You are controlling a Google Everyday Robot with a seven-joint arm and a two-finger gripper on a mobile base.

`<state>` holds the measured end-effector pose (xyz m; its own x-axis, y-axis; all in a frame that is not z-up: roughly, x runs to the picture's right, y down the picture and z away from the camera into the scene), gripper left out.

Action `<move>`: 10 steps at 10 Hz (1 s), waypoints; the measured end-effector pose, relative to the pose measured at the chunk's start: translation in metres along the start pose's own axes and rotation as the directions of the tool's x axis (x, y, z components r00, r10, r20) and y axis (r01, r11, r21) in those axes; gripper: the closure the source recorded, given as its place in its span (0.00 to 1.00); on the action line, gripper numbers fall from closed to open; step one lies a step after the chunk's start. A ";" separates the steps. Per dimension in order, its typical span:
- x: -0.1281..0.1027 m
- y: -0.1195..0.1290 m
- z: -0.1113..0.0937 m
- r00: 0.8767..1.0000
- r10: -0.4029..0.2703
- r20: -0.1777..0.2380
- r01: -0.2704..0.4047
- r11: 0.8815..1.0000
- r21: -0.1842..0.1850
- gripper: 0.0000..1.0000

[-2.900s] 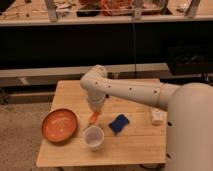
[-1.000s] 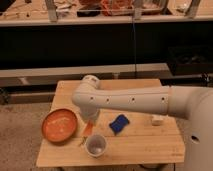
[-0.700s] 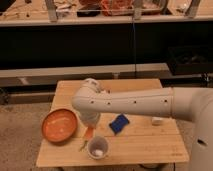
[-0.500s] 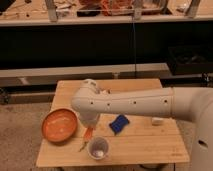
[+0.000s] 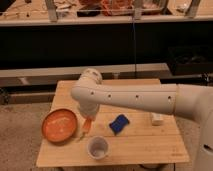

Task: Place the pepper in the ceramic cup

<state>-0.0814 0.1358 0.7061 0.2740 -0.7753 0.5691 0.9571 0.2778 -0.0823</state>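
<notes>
The pepper (image 5: 87, 127) is slender and orange-red. It hangs tilted from my gripper (image 5: 89, 119), its thin stem pointing down-left towards the table. The gripper sits at the end of the white arm, over the gap between the orange bowl and the blue sponge, and appears shut on the pepper's upper end. The arm hides little of the gripper. The ceramic cup (image 5: 98, 148) is small, white and upright near the table's front edge. It stands just below and right of the pepper's tip, apart from it.
A wide orange bowl (image 5: 59, 126) lies at the table's left. A blue sponge (image 5: 119, 124) lies right of the gripper. A pale bottle (image 5: 157, 118) stands at the right edge. The wooden table (image 5: 145, 145) stands before dark shelving.
Since the earliest frame the arm has risen a little and moved slightly leftward, carrying the pepper along. Over the last second it has kept moving.
</notes>
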 end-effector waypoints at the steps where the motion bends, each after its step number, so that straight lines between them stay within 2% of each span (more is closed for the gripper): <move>1: 0.000 -0.004 -0.004 1.000 -0.001 -0.001 0.001 1.000 0.013 1.00; 3: -0.007 -0.003 -0.010 1.000 -0.007 -0.002 0.007 0.999 0.032 1.00; 5: -0.026 0.003 -0.017 1.000 -0.014 -0.008 0.015 0.999 0.048 1.00; 8: -0.045 0.015 -0.021 1.000 -0.013 -0.022 0.014 0.999 0.048 1.00; 10: -0.048 0.029 -0.018 1.000 0.006 -0.023 -0.005 0.999 0.047 1.00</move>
<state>-0.0651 0.1706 0.6613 0.2817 -0.7863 0.5498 0.9503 0.3079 -0.0466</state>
